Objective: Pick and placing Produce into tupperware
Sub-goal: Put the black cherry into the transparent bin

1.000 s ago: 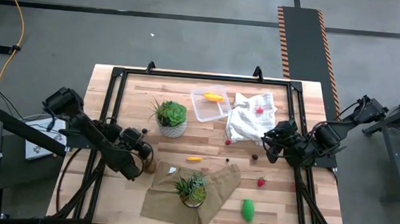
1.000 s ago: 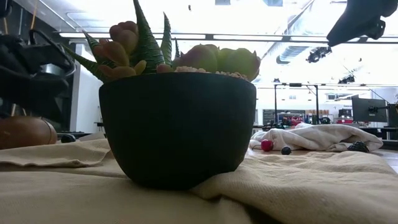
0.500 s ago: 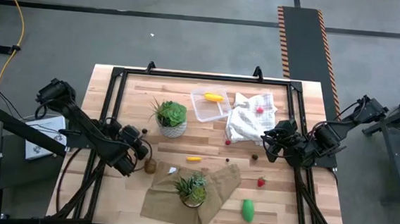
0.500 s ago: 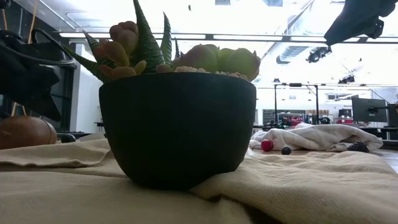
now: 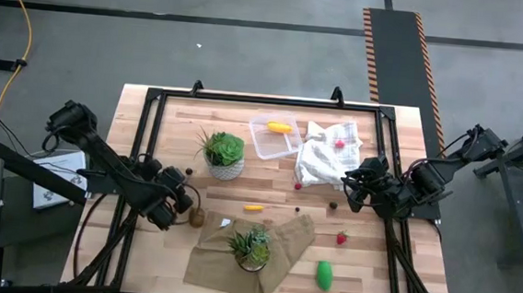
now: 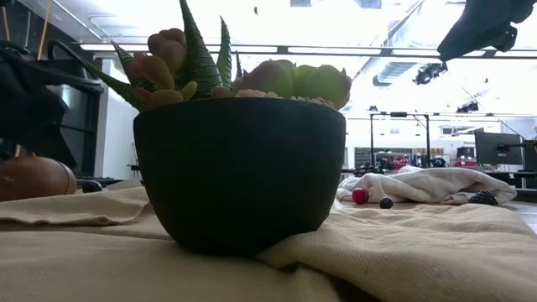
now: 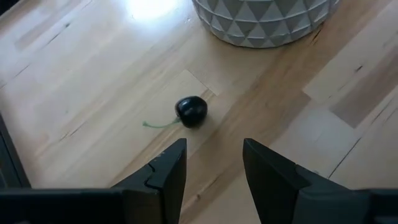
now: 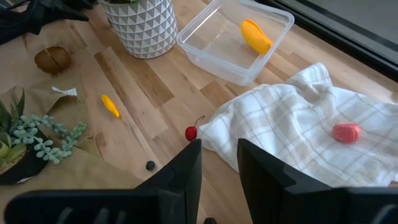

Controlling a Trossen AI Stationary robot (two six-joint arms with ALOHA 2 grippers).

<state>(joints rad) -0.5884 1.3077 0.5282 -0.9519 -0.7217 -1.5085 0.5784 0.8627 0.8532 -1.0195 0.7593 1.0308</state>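
Note:
The clear tupperware point(image 5: 274, 136) stands at the table's far middle with a yellow piece point(image 8: 256, 36) lying in it. Loose produce lies on the wood: a brown ball point(image 5: 196, 218), a dark cherry point(image 7: 191, 111), a yellow piece point(image 5: 254, 207), a red cherry point(image 8: 191, 132), a red berry point(image 5: 341, 237) and a green piece point(image 5: 324, 275). Another red berry point(image 8: 346, 132) sits on the white cloth point(image 5: 328, 151). My left gripper point(image 7: 214, 162) is open and tilted down, just short of the dark cherry, with the brown ball beside it. My right gripper point(image 8: 219, 165) hangs open above the table's right side.
A white patterned plant pot point(image 5: 225, 155) stands just beyond the dark cherry. A dark pot with succulents point(image 5: 252, 247) sits on a tan cloth point(image 5: 282, 250) at the near middle and fills the low view. Tiny dark pieces point(image 5: 332, 206) lie on the wood. A black frame point(image 5: 265, 99) rims the table.
My left gripper has turned a little beside the brown ball, so that it now faces the dark cherry. The brown ball stays where it was on the table. My right arm has kept still.

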